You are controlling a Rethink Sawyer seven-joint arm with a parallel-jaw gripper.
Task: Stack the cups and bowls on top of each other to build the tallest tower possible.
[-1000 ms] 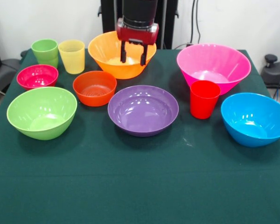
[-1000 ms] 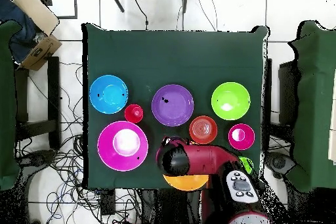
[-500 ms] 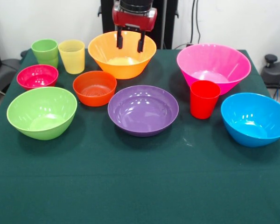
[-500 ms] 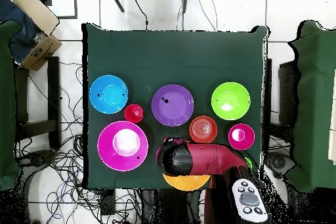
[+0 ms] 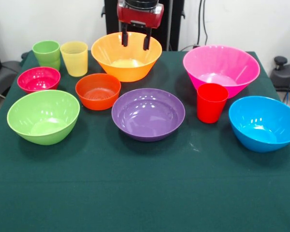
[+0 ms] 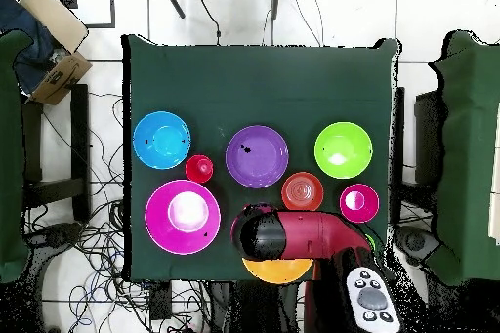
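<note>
We read no writing on anything. We count 7 bowls, all empty and standing apart on the green table (image 5: 145, 193): orange bowl (image 5: 126, 58), pink bowl (image 5: 221, 67), purple bowl (image 5: 148, 114), lime-green bowl (image 5: 43, 116), blue bowl (image 5: 264, 123), small red-orange bowl (image 5: 97, 91) and small magenta bowl (image 5: 38, 79). The 3 cups are also empty: green cup (image 5: 47, 53) beside yellow cup (image 5: 74, 58), and red cup (image 5: 211, 102) by the pink bowl. The gripper (image 5: 135, 45) hangs above the orange bowl, fingers spread, holding nothing.
</note>
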